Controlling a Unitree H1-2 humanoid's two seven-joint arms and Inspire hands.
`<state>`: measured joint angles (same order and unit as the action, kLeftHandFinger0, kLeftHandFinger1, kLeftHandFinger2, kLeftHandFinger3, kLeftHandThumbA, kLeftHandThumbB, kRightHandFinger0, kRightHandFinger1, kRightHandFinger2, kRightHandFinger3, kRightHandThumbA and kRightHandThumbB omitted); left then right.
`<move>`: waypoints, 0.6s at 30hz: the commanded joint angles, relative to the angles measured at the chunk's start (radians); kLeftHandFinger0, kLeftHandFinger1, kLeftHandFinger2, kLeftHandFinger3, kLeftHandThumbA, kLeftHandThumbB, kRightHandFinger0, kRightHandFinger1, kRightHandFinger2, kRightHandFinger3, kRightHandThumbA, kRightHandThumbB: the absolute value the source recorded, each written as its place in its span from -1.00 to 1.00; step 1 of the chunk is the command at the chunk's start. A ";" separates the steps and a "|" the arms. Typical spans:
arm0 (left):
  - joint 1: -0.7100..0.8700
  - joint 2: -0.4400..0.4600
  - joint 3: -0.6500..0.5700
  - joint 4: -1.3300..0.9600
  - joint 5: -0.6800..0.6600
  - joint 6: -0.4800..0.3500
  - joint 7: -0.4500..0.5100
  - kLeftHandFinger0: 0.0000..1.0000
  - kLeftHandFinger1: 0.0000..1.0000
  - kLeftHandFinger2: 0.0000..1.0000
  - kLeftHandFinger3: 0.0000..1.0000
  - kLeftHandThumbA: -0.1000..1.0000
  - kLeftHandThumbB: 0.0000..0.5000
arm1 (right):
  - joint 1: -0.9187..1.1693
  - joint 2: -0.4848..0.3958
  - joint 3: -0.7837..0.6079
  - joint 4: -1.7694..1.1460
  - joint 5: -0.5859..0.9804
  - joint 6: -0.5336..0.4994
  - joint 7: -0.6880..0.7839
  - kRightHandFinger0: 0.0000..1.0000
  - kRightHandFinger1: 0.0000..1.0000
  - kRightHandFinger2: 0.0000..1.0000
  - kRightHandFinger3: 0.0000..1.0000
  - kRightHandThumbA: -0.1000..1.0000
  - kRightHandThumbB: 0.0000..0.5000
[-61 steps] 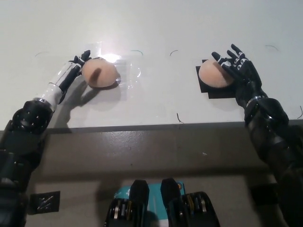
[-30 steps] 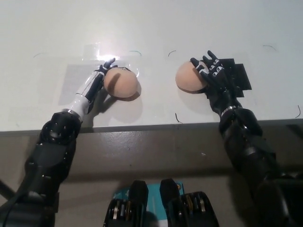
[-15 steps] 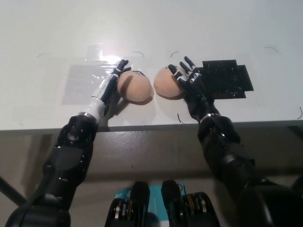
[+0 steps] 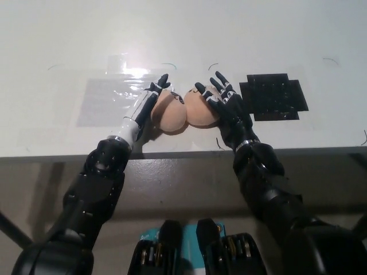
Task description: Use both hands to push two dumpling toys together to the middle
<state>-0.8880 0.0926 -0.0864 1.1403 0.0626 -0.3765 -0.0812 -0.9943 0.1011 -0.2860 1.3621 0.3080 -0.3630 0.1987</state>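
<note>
Left dumpling [image 4: 170, 113] and right dumpling [image 4: 200, 109] now touch mid-table [image 4: 57, 46], gap from before gone. Left hand [image 4: 148, 102] and right hand [image 4: 225, 103] moved inward, fingers spread, holding nothing, pressing the outer sides.

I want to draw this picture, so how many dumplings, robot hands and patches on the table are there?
Dumpling toys: 2, left dumpling and right dumpling, touching
Robot hands: 2, white left hand and black right hand
Black patch: 1
Clear tape patch: 1
Total: 6
</note>
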 commanded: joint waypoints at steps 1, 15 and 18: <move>-0.028 -0.033 -0.033 0.029 0.033 -0.013 -0.014 1.00 1.00 1.00 1.00 1.00 0.31 | -0.008 0.008 0.014 0.017 -0.008 0.011 0.016 1.00 1.00 1.00 1.00 1.00 0.16; 0.016 0.126 -0.048 -0.053 0.025 -0.024 -0.068 1.00 1.00 1.00 1.00 1.00 0.35 | 0.104 -0.097 0.095 -0.200 -0.065 -0.047 0.033 1.00 1.00 1.00 1.00 1.00 -0.08; 0.060 0.177 -0.030 -0.157 0.003 -0.004 -0.103 1.00 1.00 1.00 1.00 1.00 0.33 | 0.167 -0.119 0.101 -0.343 -0.052 0.000 0.035 1.00 1.00 1.00 1.00 1.00 -0.01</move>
<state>-0.8560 0.1869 -0.1292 1.0630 0.0689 -0.4028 -0.1268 -0.8593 0.0182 -0.2004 1.1399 0.2744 -0.3822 0.2094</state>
